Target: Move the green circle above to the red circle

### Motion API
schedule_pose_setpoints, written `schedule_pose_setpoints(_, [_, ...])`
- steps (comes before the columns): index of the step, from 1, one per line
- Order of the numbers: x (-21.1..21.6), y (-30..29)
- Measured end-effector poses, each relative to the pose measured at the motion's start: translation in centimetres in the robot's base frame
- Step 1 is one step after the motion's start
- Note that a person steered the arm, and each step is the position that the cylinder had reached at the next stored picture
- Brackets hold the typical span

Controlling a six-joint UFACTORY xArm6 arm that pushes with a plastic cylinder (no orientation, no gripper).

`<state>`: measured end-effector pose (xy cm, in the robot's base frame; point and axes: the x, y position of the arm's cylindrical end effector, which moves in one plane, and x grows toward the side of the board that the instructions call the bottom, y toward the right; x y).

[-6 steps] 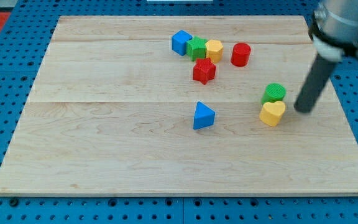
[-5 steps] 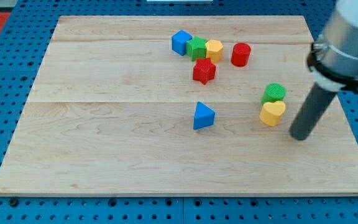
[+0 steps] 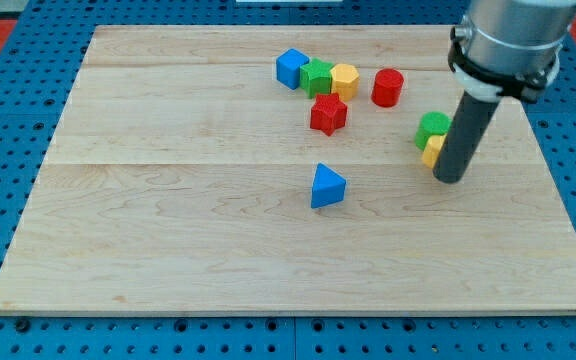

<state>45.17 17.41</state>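
Now my tip [image 3: 449, 178], gripping nothing, touches the yellow block [image 3: 431, 150] below the green circle [image 3: 432, 127]

text: none readable | labels: none | brands: none | numbers: none | signs: none

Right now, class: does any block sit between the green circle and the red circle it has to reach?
No. The board between the green circle and the red circle shows no block. The yellow block sits on its lower side, against my tip.
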Motion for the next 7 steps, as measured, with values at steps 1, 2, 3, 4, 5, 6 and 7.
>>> schedule_pose_setpoints(1, [-3.4,0.0])
schedule_pose_setpoints(2, [-5.8,0.0])
schedule_pose_setpoints(3, [-4.0,3.3])
schedule_pose_setpoints(4, [-5.9,6.2])
schedule_pose_setpoints(5, [-10.0,4.3])
schedule_pose_setpoints(6, [-13.0,-0.4])
schedule_pose_setpoints(7, [-14.4,-6.1])
